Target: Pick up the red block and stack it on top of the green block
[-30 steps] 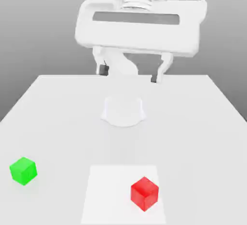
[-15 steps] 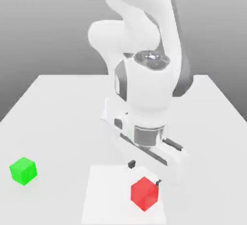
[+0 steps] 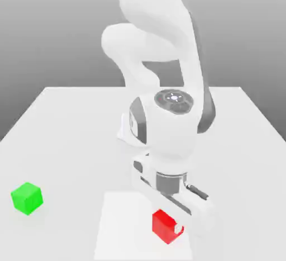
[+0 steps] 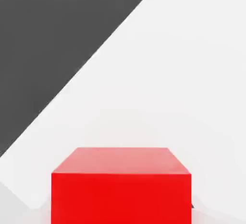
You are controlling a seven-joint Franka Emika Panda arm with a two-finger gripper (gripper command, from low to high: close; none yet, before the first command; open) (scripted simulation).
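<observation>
The red block (image 3: 164, 224) sits on the counter (image 3: 67, 137) near its front edge, the jaws straddling it, closed, pinching. A grip off-centre could twist or nudge it; the green block (image 3: 27, 198) lies well apart

Block (image 3: 165, 224) under arm; other block (image 3: 27, 198) far exterior-view left.

We see red block (image 3: 165, 224), plain saturated red, no pattern; in hand view red block (image 4: 121, 184) shows paler red top face, deeper red front face. Green block (image 3: 27, 198) bright green, plain. Table (image 3: 67, 137) white, with lighter white square patch (image 3: 120, 226) under red block. Arm (image 3: 162, 114) glossy white with dark grey joint bands. Backdrop grey gradient.
</observation>
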